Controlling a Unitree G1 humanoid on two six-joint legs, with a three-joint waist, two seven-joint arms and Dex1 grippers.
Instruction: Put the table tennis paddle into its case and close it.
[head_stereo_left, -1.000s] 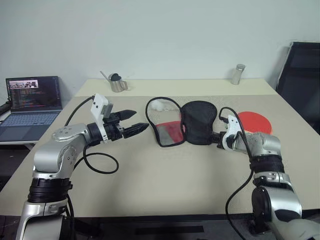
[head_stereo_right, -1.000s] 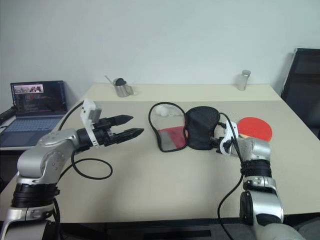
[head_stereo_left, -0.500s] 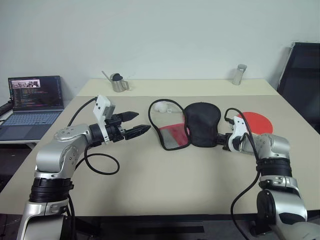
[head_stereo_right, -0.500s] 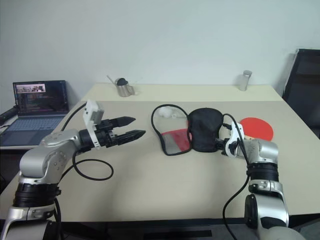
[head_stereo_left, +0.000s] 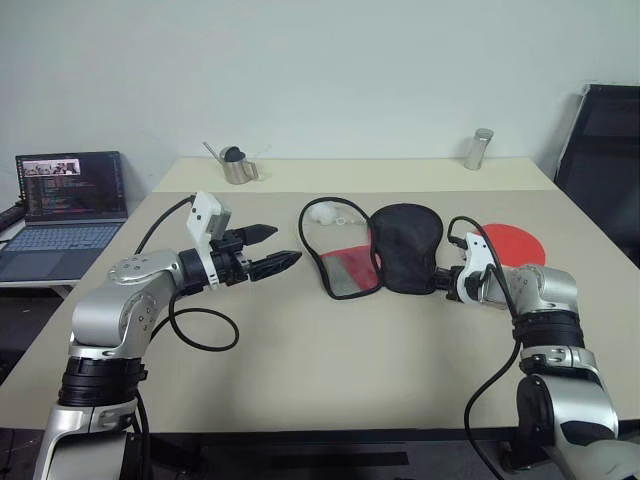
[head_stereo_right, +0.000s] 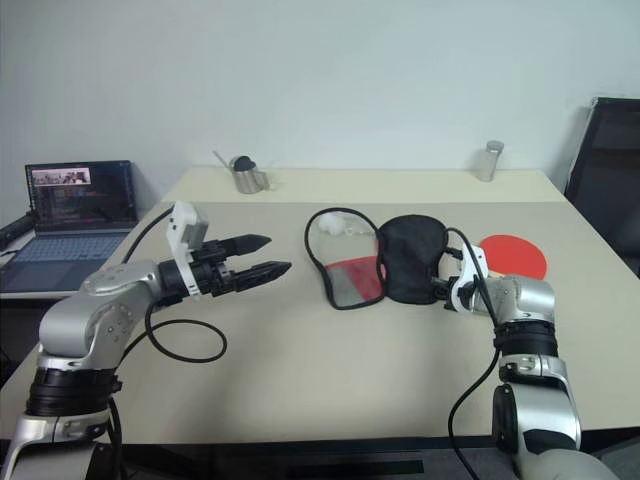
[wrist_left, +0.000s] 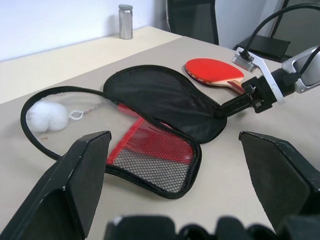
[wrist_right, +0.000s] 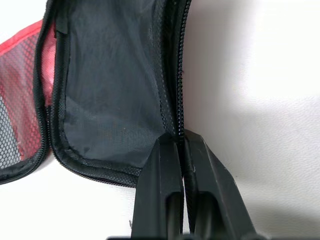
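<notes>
The case (head_stereo_left: 400, 245) lies open at mid-table. Its black flap (wrist_left: 160, 97) is folded over to the right, and its red side with the mesh pocket (head_stereo_left: 345, 268) lies to the left. My right gripper (head_stereo_left: 438, 281) is shut on the flap's zip edge (wrist_right: 177, 107) at the near right corner. Flat on the table just behind that arm rests the table tennis paddle (head_stereo_left: 508, 243), red face up, with its wooden handle (wrist_left: 235, 84) pointing toward the gripper. My left gripper (head_stereo_left: 284, 243) hovers open to the left of the case, pointing at it and holding nothing.
Two white balls (head_stereo_left: 322, 212) sit in the open case's far end. A metal cup (head_stereo_left: 237, 168) and a metal shaker (head_stereo_left: 478, 148) stand at the table's far edge. There is a laptop (head_stereo_left: 65, 200) on a side table to the left and a black chair (head_stereo_left: 605, 150) to the right.
The case has shifted very slightly to the right along with my right gripper. The left arm has held still.
</notes>
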